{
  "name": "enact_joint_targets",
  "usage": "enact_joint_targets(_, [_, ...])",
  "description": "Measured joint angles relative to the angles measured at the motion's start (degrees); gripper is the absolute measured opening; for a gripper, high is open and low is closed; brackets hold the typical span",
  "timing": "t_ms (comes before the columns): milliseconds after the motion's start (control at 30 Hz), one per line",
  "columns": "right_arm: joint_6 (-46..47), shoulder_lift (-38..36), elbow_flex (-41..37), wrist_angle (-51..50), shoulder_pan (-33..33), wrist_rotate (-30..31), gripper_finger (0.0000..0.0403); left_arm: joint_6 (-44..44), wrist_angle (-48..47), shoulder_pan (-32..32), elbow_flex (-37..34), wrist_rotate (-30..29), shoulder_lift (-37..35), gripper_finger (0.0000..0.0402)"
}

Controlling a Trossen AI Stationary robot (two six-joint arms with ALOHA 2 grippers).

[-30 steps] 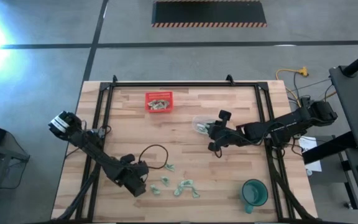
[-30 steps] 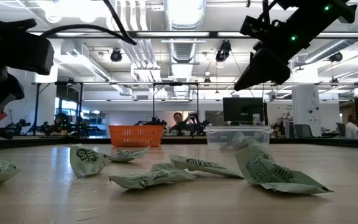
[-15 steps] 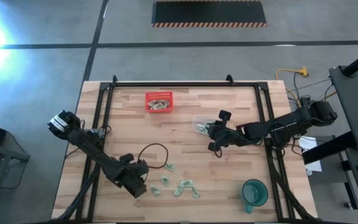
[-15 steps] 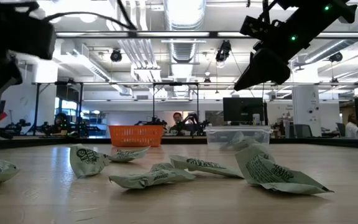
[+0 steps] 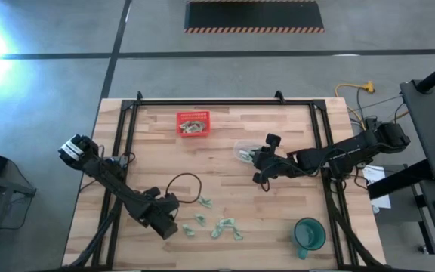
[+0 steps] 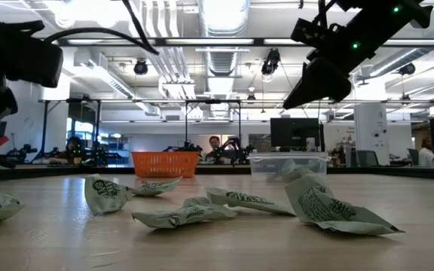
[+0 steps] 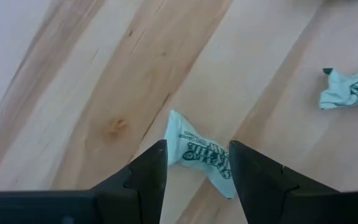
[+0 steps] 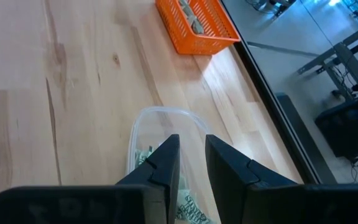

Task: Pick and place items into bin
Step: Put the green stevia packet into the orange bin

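Several small pale green wrapped pieces (image 5: 217,226) lie loose on the wood near the table's near edge. My left gripper (image 7: 194,158) is open over their left end, and one piece (image 7: 197,155) lies on the wood between its fingers; I cannot tell whether they touch it. Another piece (image 7: 350,87) lies farther off. The red container (image 5: 192,114) stands near the far edge with pieces inside. My right gripper (image 8: 192,158) hangs over a clear tub (image 8: 160,115), its fingers a narrow gap apart with nothing between them.
The clear tub (image 5: 242,147) at mid-table holds a few green pieces. A dark cable loop (image 5: 187,189) sticks up in the air from my left arm, beside my left gripper (image 5: 171,224). A green cup (image 5: 308,233) stands at the near right corner. Bare wood lies between the pieces and the red container (image 6: 164,163).
My left wrist has bobbed up a little and come back down over the left end of the loose pieces. The pieces and my right arm have kept still.
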Motion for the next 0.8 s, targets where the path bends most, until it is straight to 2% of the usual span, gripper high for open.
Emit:
enact_joint_targets(233, [0.1,0.0,0.0,0.1,0.0,0.0,0.0068,0.0,6.9,0.0,-2.9,1.2,0.0,0.0155])
enact_joint_targets(433, [0.2,0.0,0.0,0.2,0.0,0.0,0.0068,0.9,7.0,0.0,-3.4,2.0,0.0,0.0155])
enact_joint_targets(600, [0.2,0.0,0.0,0.4,0.0,0.0,0.0068,6.8,6.4,0.0,-3.5,2.2,0.0,0.0146])
enact_joint_targets(800, [0.2,0.0,0.0,0.4,0.0,0.0,0.0068,20.1,5.6,0.1,-3.6,0.5,0.0,0.0110])
